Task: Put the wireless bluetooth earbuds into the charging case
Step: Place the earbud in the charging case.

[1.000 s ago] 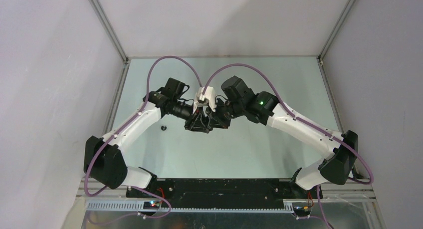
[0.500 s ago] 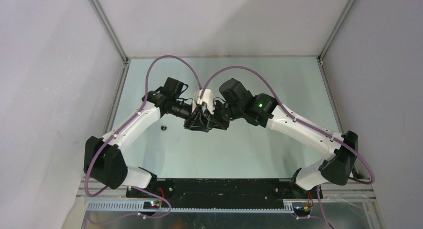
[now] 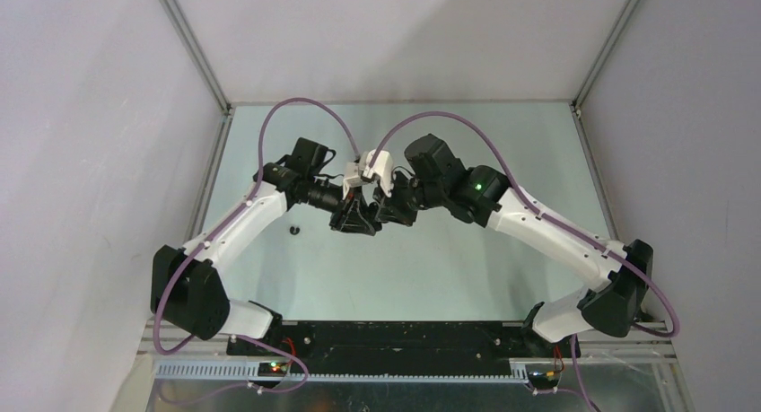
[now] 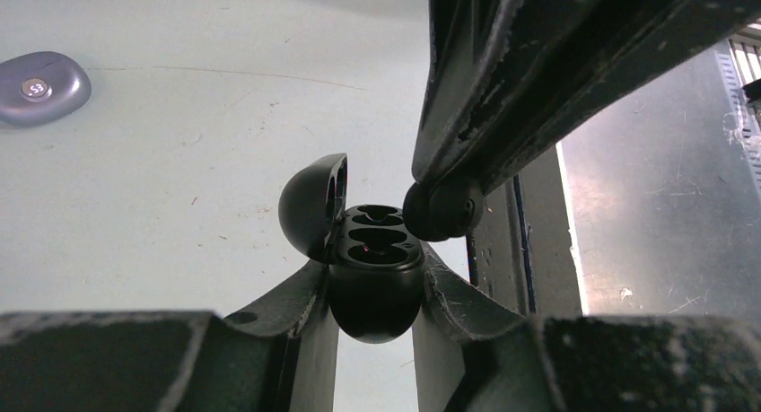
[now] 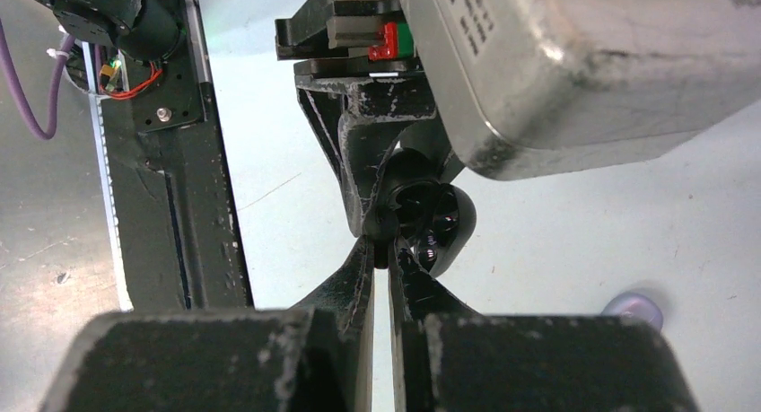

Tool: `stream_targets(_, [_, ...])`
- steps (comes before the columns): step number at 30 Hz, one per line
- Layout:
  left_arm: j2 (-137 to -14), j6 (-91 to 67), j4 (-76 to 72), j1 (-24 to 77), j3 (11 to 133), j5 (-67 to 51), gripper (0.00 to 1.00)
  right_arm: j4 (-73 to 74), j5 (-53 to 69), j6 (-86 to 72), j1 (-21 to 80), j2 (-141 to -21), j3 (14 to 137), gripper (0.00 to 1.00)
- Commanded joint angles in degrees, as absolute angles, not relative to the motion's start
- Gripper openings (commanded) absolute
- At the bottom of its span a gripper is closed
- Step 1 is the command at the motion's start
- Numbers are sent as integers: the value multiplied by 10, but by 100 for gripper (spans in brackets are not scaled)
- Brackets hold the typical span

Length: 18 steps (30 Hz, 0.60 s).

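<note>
Both arms meet over the middle of the pale green surface (image 3: 502, 277). The left gripper (image 4: 375, 273) is clamped on the black charging case (image 4: 375, 300), one finger on each side of its rounded body. The case is held up off the surface with its lid (image 4: 312, 204) hinged open to the left and two dark slots showing on top.

The right gripper (image 5: 388, 250) is closed on a glossy black earbud (image 4: 444, 210), pinched at the very tips of its fingers. The earbud sits right at the rim of the case, on the side away from the lid, beside the slots and not yet seated in one.

A pale purple object (image 4: 40, 87) lies on the surface well apart from the case. It carries a small round silver disc with a mark that is too small to read. In the overhead view a small black piece (image 3: 293, 230) lies alone toward the left edge of the surface, too tiny to make out.

The grey metal housing (image 5: 574, 71) on the left wrist bears faint lettering, too blurred to read.
</note>
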State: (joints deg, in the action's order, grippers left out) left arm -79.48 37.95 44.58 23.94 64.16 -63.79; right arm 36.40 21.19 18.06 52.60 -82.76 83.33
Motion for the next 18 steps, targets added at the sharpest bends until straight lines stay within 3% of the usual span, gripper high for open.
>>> stream_targets(1, [-776,385,433,243,641,-651,12,342,208,182,527,-807,832,5])
stream_targets(18, [-774,387,433,243,640,-651,12,341,152,195,541,-821,831,5])
